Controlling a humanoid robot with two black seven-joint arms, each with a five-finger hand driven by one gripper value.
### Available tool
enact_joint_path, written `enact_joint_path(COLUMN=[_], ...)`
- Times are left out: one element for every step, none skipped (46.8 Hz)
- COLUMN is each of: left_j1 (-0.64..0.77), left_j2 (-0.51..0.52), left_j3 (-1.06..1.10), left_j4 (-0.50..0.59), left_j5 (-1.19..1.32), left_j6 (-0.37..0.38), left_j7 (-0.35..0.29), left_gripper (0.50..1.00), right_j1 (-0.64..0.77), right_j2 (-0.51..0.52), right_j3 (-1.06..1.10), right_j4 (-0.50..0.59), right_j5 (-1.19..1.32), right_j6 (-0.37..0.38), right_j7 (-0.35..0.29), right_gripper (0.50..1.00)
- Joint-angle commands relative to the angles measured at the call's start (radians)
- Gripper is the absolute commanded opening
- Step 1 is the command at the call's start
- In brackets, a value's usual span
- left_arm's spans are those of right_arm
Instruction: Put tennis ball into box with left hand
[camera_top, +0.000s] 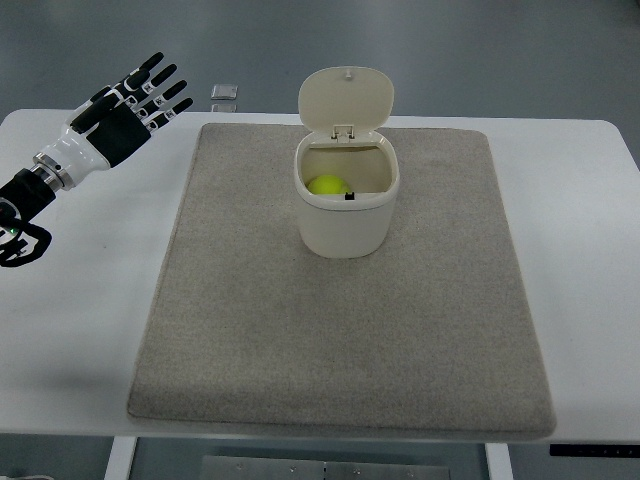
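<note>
Bright, even light, a faint soft shadow beside the box (345, 215), the white table (580, 250) nearly washed out

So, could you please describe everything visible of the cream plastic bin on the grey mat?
The cream, plastic-looking bin has rounded corners and stands upright on the grey felt-like mat, towards its far middle. Its hinged lid stands open behind the mouth. A yellow-green tennis ball lies inside, at the left. Nothing else touches it.

Yellow-green tennis ball (325, 185) inside cream box (345, 225), upright, lid open, on mat
</note>
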Motion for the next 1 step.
enact_joint_path(left_j1=[0.000], left_j2=[-0.012], left_j3=[0.002], left_j4=[0.014], left_j5=[0.001], left_j6=[0.000], left_j7=[0.000], left_gripper=[0.992], right_j1=[0.000], right_j2=[0.000], right_j3=[-0.006], right_j4=[0.000], right_j5=[-0.003], right_j6=[-0.004], right_j7=[0.003], right_gripper=[0.901])
